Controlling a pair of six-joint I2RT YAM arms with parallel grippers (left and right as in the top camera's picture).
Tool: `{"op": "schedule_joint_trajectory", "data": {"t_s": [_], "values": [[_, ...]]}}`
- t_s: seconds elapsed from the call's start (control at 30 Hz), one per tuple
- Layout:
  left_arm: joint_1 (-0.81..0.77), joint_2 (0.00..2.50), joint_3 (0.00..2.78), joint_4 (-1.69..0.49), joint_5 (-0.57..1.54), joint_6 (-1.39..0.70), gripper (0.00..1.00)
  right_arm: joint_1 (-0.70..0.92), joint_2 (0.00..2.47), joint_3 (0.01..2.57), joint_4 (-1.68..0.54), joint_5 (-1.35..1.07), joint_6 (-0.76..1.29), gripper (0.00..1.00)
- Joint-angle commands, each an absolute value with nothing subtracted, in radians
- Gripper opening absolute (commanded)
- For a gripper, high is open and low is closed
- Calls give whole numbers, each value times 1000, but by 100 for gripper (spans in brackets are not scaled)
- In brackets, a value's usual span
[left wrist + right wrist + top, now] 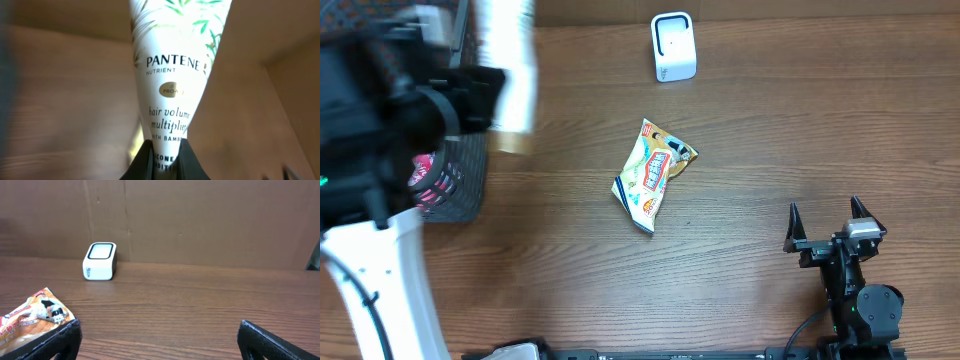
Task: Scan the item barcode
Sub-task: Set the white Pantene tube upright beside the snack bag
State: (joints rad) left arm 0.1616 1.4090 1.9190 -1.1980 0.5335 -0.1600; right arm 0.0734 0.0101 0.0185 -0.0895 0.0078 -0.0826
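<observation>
A white Pantene tube (512, 70) with green leaf print is raised high over the table's left side, blurred in the overhead view. My left gripper (480, 95) is shut on its narrow end. In the left wrist view the tube (170, 75) rises from between the two black fingers (142, 162), label facing the camera, and no barcode shows. The white scanner (673, 46) stands at the back centre, also visible in the right wrist view (99, 261). My right gripper (825, 215) rests at the front right, open and holding nothing (159, 335).
A colourful snack packet (652, 172) lies in the middle of the table and shows at the lower left of the right wrist view (30, 317). A dark mesh basket (460, 185) with a pink item (425, 175) stands at the left edge. A cardboard wall backs the table.
</observation>
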Motion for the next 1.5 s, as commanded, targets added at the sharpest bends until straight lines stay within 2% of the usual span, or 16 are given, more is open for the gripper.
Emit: {"op": "schedule_joint_trajectory", "data": {"t_s": [0.0,0.1,0.27,0.57,0.77,1.07,1.27,1.37,1.43,1.47], "values": [[-79,1462,1848,-1235,366,-114,4,72,3,8,-83,14,-86,100],[-187,1526,1773,-1251,185,-163,4,72,3,8,-83,14,-86,100],[-257,1668,1643,-1218,2,-245,4,72,3,8,-83,14,-86,100],[-263,1952,1560,-1027,39,-245,4,72,3,8,-83,14,-86,100],[-263,2073,1559,-987,232,-244,4,72,3,8,-83,14,-86,100],[-263,2079,1569,-1005,493,-243,4,72,3,8,-83,14,-86,100],[-253,2079,1640,-1068,503,-205,4,72,3,8,-83,14,-86,100],[-227,2079,1774,-1186,429,-205,5,72,3,8,-83,14,-86,100],[-208,2079,1881,-1268,377,-201,11,72,3,8,-83,14,-86,100],[-190,2079,1987,-1338,345,-190,18,72,3,8,-83,14,-86,100]]}}
